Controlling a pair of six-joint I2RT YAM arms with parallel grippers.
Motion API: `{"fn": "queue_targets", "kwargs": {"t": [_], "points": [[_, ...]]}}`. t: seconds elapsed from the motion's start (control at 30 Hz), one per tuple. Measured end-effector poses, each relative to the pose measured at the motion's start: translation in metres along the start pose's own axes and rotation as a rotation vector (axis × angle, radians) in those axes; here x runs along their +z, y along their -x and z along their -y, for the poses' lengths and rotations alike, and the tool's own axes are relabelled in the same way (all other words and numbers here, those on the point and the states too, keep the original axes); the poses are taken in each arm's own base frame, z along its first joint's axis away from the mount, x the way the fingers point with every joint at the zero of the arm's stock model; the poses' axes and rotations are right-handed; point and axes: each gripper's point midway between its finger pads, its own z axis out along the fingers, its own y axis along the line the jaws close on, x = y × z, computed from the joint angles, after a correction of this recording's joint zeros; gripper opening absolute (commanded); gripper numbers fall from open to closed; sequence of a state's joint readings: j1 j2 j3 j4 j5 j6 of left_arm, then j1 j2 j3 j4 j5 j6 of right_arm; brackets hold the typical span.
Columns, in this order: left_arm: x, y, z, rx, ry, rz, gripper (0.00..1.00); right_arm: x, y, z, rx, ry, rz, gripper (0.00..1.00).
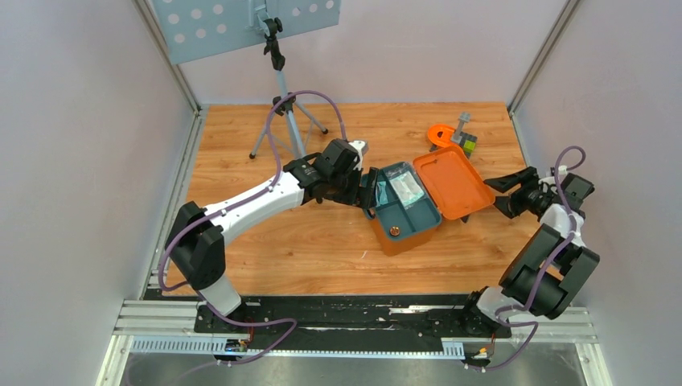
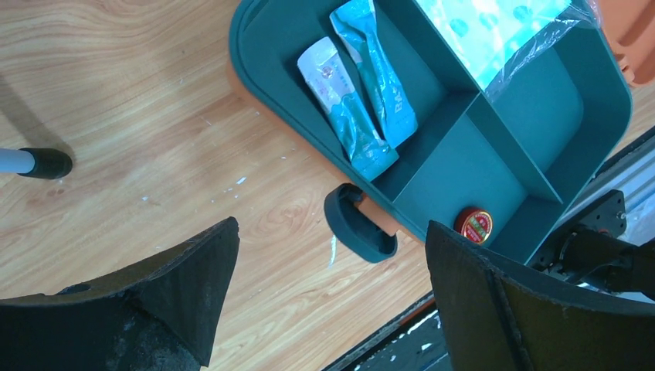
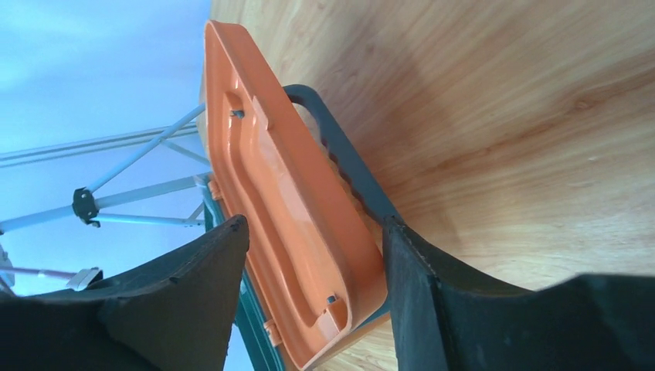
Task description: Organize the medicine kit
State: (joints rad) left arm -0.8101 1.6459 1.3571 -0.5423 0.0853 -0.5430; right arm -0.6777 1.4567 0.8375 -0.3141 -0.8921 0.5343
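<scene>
The right gripper (image 3: 313, 224) straddles the open lid (image 3: 270, 178) of the medicine kit (image 1: 396, 244); whether it pinches, I cannot tell. The left gripper (image 2: 332, 226) gapes wide and empty just beside the kit, mid-table (image 1: 265, 257). The kit is probably light, stiff, slick plastic, so the lid's rim looks like the best hold.

Medicine kit (image 1: 455, 183) looks smooth plastic, table (image 1: 265, 257) wood-grain, sachets (image 2: 344, 108) perhaps glossy foil.
</scene>
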Motion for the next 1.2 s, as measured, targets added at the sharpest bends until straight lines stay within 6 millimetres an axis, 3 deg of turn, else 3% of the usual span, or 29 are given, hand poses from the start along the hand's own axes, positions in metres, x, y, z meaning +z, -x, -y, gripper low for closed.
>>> {"fn": "queue_targets", "kwargs": {"t": [0.37,0.6,1.2], "points": [[0.017,-0.005,-0.007,0.012,0.033,-0.037,0.98,-0.025,-0.008,-0.045,-0.124,0.117,0.034,0.53],[0.021,-0.009,-0.01,0.013,0.042,-0.054,0.98,-0.03,-0.022,-0.066,-0.174,0.177,0.004,0.51],[0.023,-0.006,-0.012,0.012,0.055,-0.053,0.98,-0.06,-0.093,-0.154,-0.396,0.317,-0.112,0.57]]}}
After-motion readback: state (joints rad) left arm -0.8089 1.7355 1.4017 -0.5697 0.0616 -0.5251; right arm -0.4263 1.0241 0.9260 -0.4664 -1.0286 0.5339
